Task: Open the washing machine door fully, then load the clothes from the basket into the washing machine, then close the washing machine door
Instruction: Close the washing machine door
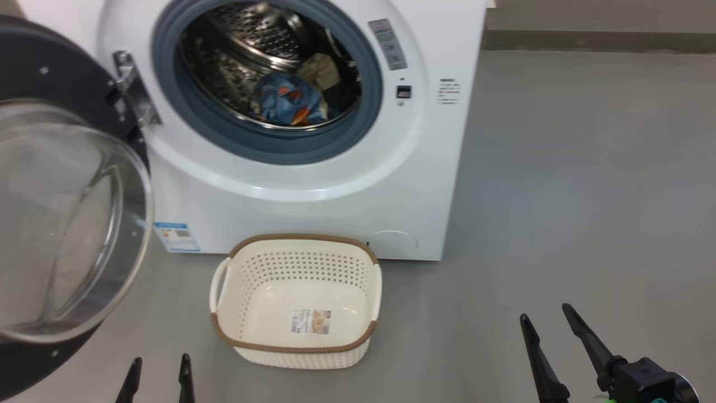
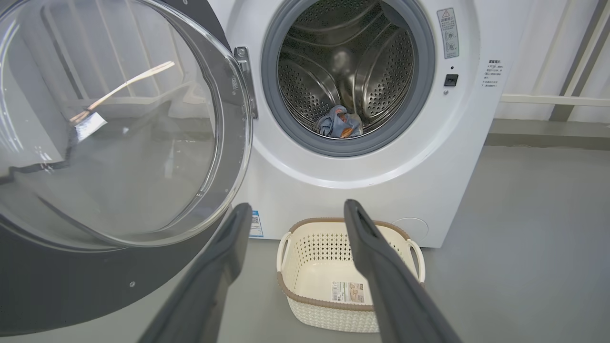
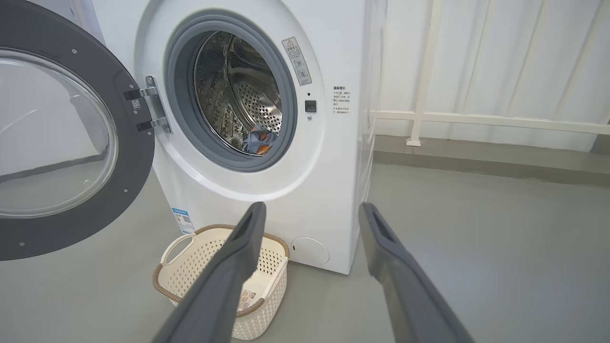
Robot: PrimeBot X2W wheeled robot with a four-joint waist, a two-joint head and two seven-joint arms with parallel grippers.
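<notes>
Inside the drum (image 1: 235, 33) of the washing machine (image 1: 313, 212), the clothes (image 1: 291, 101) sit in a little blue-and-cream heap near the front lip. The washing machine door (image 1: 61, 224) is swung wide open on the left, glass bowl bulging out. The basket (image 1: 296, 268) stands on the grey floor (image 1: 559, 196) just in front of the machine, paper label (image 1: 310, 322) showing on its bare bottom. The left claw (image 1: 160, 359) and right claw (image 1: 544, 312) both hang low, fingers spread apart and gripping nothing.

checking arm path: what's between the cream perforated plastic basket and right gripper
Bare grey floor separates the cream perforated basket from the right gripper, in the head view.
</notes>
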